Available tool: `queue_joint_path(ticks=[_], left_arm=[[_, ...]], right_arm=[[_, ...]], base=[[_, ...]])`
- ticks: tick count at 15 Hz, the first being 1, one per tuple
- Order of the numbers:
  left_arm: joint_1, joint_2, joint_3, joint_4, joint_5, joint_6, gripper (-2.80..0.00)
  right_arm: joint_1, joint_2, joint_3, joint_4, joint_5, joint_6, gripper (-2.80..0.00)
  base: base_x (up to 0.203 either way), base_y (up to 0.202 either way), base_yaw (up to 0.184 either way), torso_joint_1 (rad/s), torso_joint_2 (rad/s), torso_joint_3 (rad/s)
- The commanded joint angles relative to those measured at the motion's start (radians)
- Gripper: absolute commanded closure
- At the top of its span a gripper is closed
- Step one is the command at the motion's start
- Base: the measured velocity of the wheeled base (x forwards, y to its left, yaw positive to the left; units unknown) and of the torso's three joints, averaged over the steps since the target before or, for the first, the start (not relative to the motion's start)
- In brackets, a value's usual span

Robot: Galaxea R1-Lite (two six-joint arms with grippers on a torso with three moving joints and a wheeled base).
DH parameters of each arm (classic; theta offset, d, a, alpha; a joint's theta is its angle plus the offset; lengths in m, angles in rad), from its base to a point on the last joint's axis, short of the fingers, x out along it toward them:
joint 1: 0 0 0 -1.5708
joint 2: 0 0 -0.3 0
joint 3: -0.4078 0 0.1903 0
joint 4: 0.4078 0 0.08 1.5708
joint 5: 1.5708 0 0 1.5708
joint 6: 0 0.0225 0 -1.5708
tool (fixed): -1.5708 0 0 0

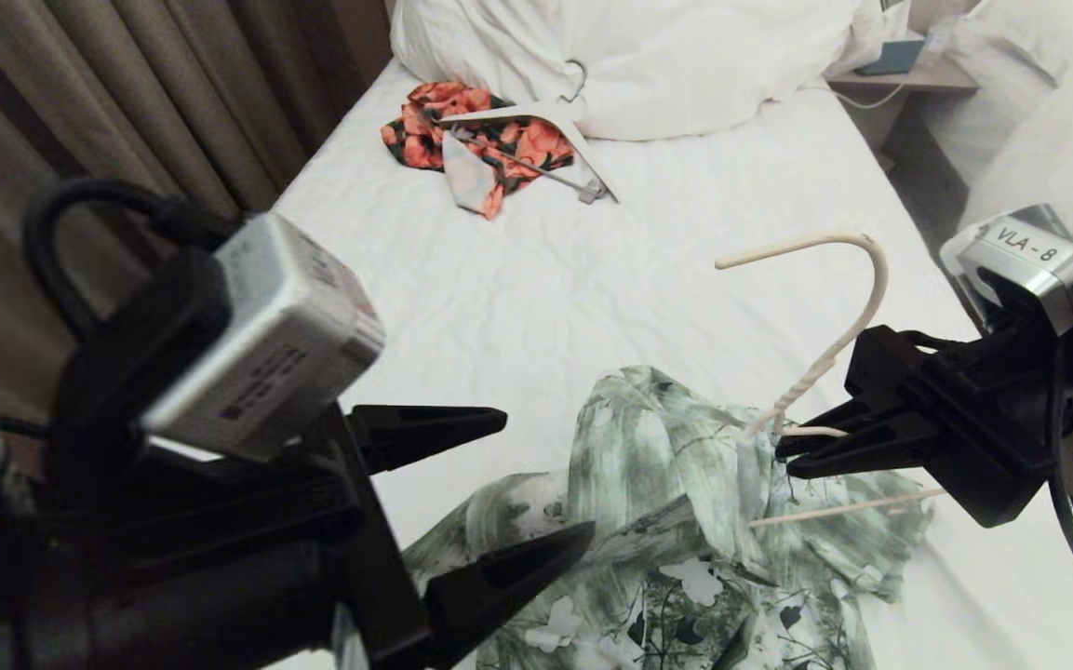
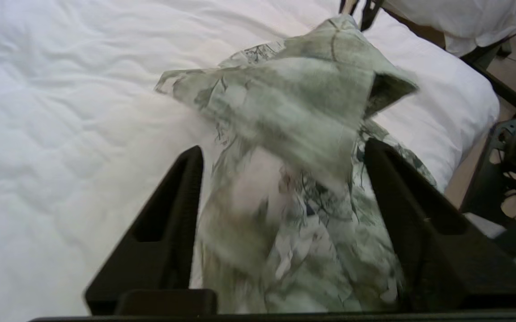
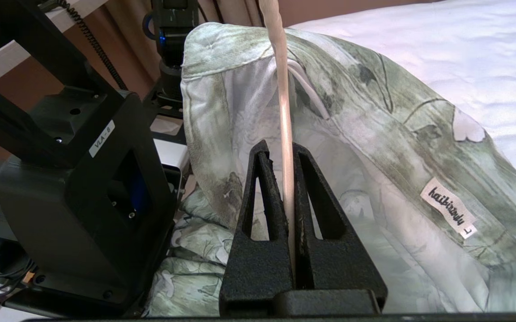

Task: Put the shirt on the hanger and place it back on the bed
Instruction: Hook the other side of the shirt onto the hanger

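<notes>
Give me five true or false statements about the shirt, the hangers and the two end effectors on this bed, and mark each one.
1. The right end effector is shut on the cream wire hanger. True.
2. The left end effector is clamped on the green floral shirt. False: its fingers stand apart, and the shirt lies between them ungripped.
3. The orange-red floral garment lies near the bunched duvet. True.
4. The wire hanger's hook is buried under the shirt. False: the hook stands clear above it.
5. A thicker white hanger lies on the orange-red garment. True.
</notes>
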Motion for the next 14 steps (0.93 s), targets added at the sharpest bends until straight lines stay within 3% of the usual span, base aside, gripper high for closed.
queue_joint_path(ticks=[1,8,12,13,14], left_arm=[[0.001,0.093,0.001,-0.028,0.001,0.0,-2.8],[0.013,0.235,-0.014,-0.14,0.001,0.002,-2.8],[0.027,0.28,-0.04,-0.146,0.001,0.005,-2.8],[0.029,0.283,-0.041,-0.145,0.001,0.018,-1.6],[0.029,0.285,-0.046,-0.145,0.001,0.02,0.0]], right_arm=[[0.001,0.001,0.0,0.001,0.008,-0.006,0.0],[0.001,-0.005,0.004,0.001,0.008,-0.007,0.0],[0.011,-0.005,0.006,-0.002,0.009,-0.007,0.0],[0.011,-0.005,0.003,-0.002,0.009,-0.007,0.0],[0.011,-0.007,0.004,-0.002,0.009,-0.007,0.0]], base=[[0.0,0.0,0.0,0.0,0.0,0.0],[0.0,0.0,0.0,0.0,0.0,0.0],[0.0,0.0,0.0,0.0,0.0,0.0],[0.0,0.0,0.0,0.0,0.0,0.0],[0.0,0.0,0.0,0.0,0.0,0.0]])
